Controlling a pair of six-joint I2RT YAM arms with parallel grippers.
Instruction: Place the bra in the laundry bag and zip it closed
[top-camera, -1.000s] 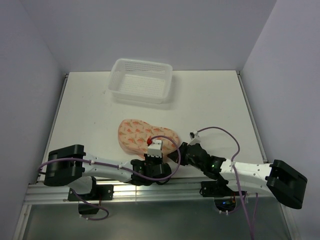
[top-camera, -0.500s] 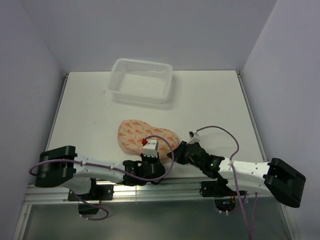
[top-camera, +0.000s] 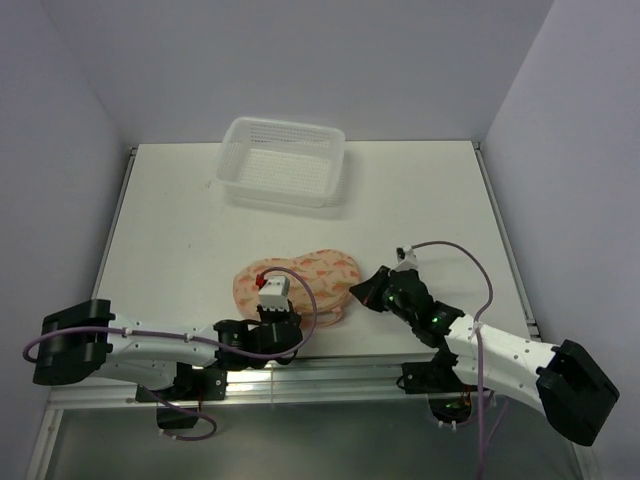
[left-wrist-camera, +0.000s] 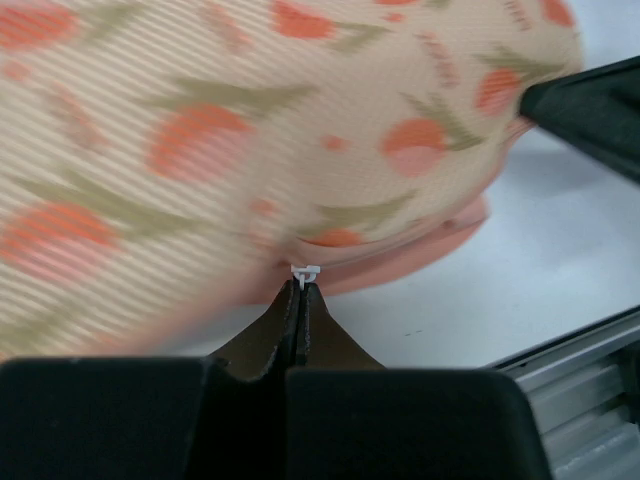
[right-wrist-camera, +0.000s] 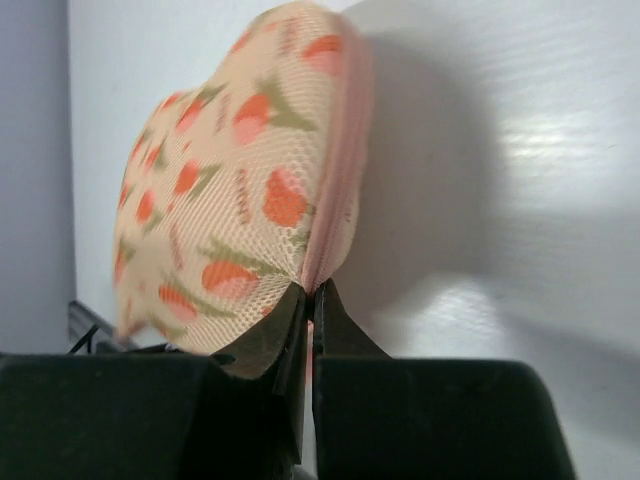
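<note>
laundry bag (top-camera: 305, 278): lying on the bench (top-camera: 420, 200)
left claw (left-wrist-camera: 298, 298): pinching the bag's white zipper pull (left-wrist-camera: 305, 271), fingers closed
right claw (right-wrist-camera: 311, 298): clamping the laundry bag's pink edge

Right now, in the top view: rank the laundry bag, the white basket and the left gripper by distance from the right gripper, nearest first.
1. laundry bag: immediately left of the right gripper, its edge pinched between the fingertips.
2. left gripper: further left, at the bag's near edge.
3. white basket: far side of the table, back and left.
</note>
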